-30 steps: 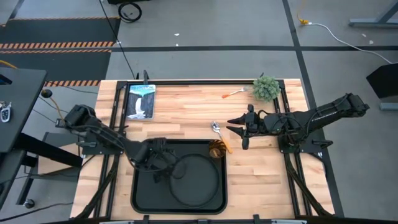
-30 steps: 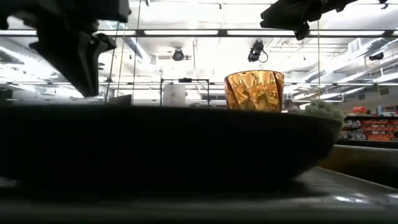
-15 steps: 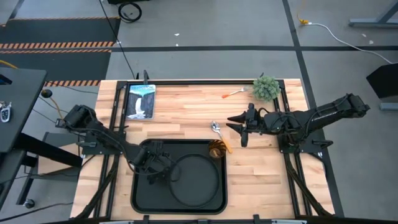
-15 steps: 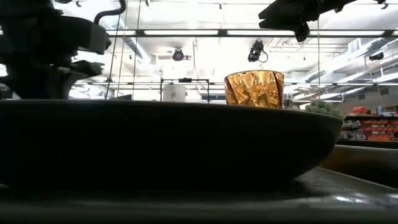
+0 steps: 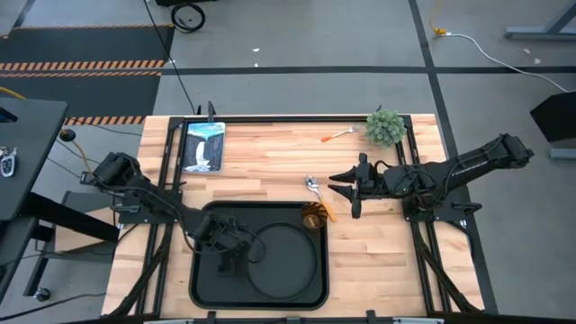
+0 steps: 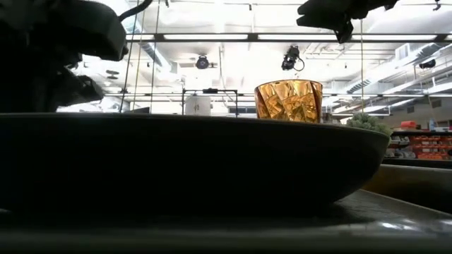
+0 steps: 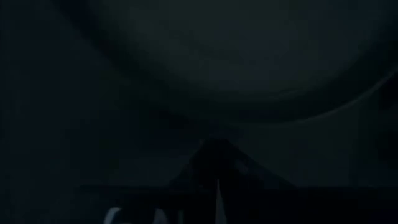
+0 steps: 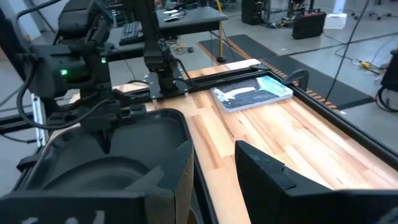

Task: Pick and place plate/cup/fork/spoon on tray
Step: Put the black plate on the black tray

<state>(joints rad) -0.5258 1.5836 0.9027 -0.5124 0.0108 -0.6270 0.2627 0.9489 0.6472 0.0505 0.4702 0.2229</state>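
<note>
No words, numbers, brand names or signs can be read anywhere. The flat picture card with a blue and white scene (image 5: 203,146) lying on the wooden counter (image 5: 270,162) shows a picture, but no letters can be made out on it. Pale marks at the edge of the left wrist view are too dim and cut off to read. The shop shelves far off in the low view are too small to read.
</note>
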